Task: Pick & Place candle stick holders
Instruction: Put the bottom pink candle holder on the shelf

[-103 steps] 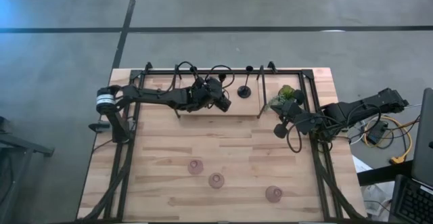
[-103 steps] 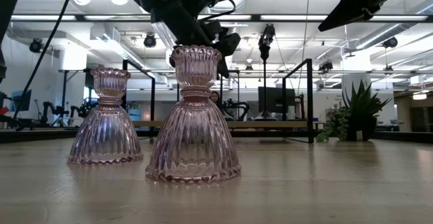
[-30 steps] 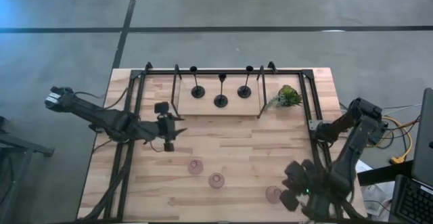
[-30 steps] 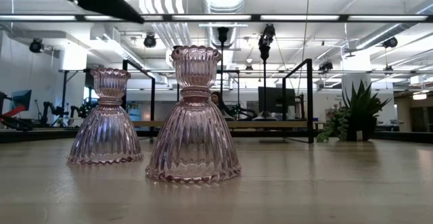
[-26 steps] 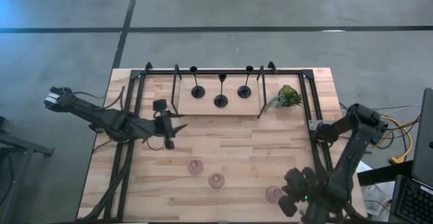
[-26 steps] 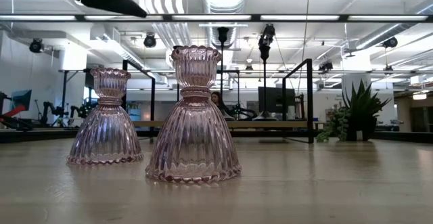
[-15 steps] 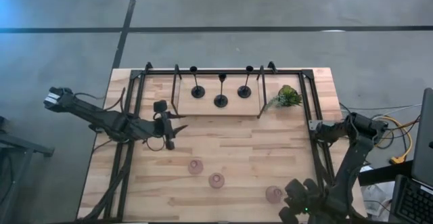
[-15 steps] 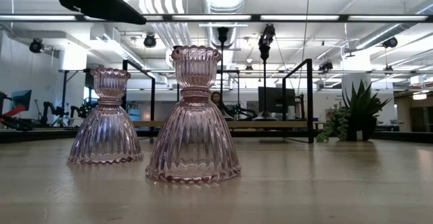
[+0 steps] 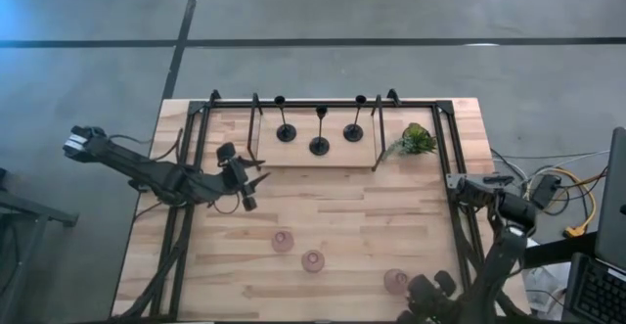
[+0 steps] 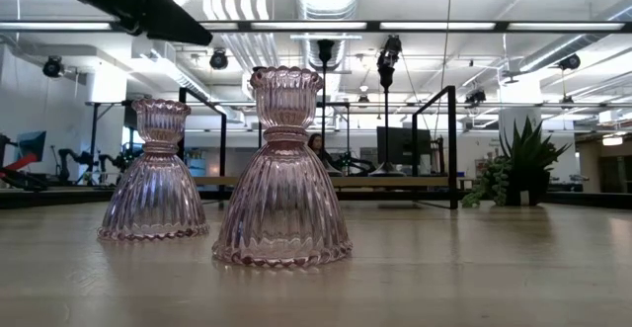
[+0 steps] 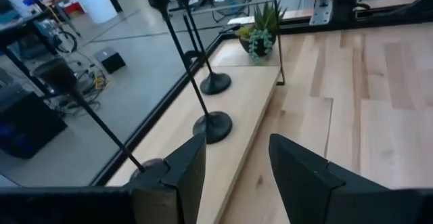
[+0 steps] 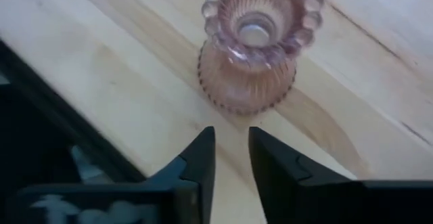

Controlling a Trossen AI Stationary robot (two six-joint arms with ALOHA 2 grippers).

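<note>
Three black thin-stemmed candle stick holders [image 9: 319, 145] stand by their round bases on a raised wooden board [image 9: 293, 160] at the far side; the left wrist view shows them too [image 11: 212, 126]. Three pink glass candle stick holders [image 9: 312, 260] stand on the table toward the near edge. Two of these pink ones fill the low view [image 10: 283, 169]. My right gripper [image 12: 232, 149] hangs over the near right corner, narrowly open, just short of the rightmost pink holder [image 12: 252, 45]. My left gripper [image 11: 233, 163] hovers open at mid-left [image 9: 254, 179], facing the black holders.
A black metal rack frame [image 9: 318, 104] runs around the board and along both table sides. A small green plant [image 9: 416, 138] sits at the far right. Bare wood lies between the board and the pink holders.
My right gripper has swung toward the table's near edge and come down, ending beside the rightmost pink holder. My left gripper has moved from the middle of the far side to mid-left, rising a little and turning. No holder has moved.
</note>
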